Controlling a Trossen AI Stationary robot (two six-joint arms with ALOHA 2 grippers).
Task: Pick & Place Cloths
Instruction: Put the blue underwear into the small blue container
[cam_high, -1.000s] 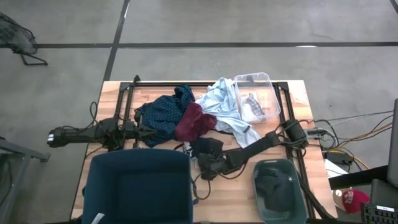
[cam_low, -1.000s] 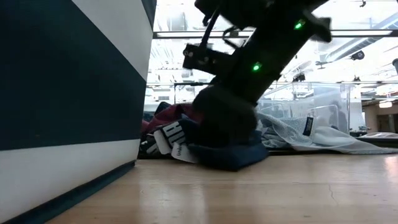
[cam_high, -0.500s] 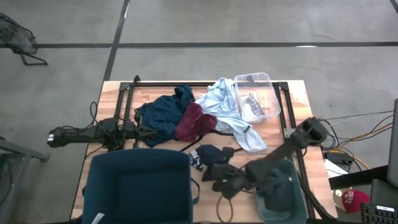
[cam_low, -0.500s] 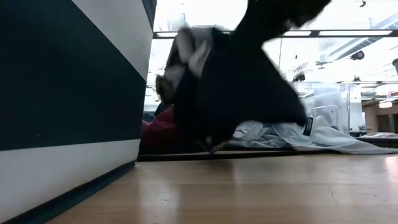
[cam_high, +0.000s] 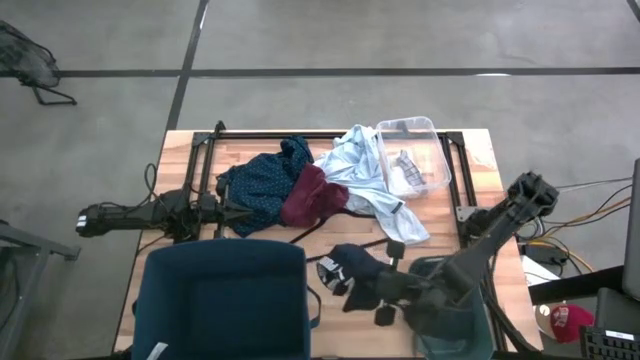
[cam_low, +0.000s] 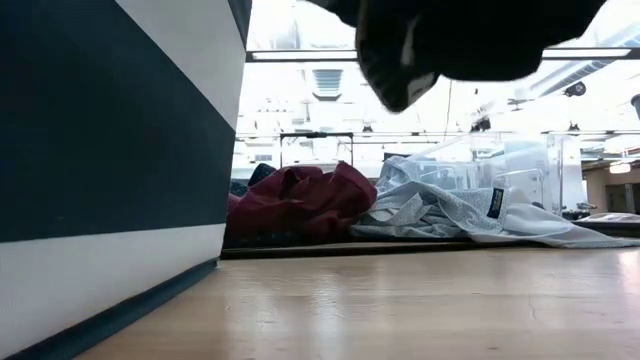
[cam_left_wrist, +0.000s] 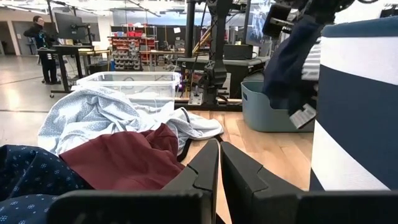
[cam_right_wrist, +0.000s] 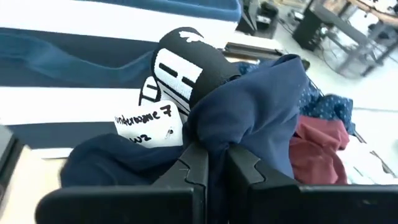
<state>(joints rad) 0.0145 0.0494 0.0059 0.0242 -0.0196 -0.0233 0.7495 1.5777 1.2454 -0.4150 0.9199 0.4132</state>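
Right hand (cam_right_wrist: 211, 163) is clamped on the black printed garment (cam_high: 352, 272), lifted clear of the bench (cam_high: 180, 150) beside the dark blue bin (cam_high: 220, 300); its fingertips are buried in fabric. A white tag (cam_right_wrist: 148, 124) hangs from it. Left hand (cam_left_wrist: 219, 163) is closed, empty, by the maroon piece (cam_high: 312, 196) and navy dotted shirt (cam_high: 262, 185). The pale shirt (cam_high: 360, 170) partly covers the clear tub (cam_high: 430, 130).

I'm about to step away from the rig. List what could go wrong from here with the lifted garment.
1. The right gripper pinches only a fold of the dark navy garment with the white printed tag, so it might slip free.
2. The garment hangs loose above the wooden table between the dark blue fabric bin and the grey-green plastic tub; trailing cloth could catch a rim.
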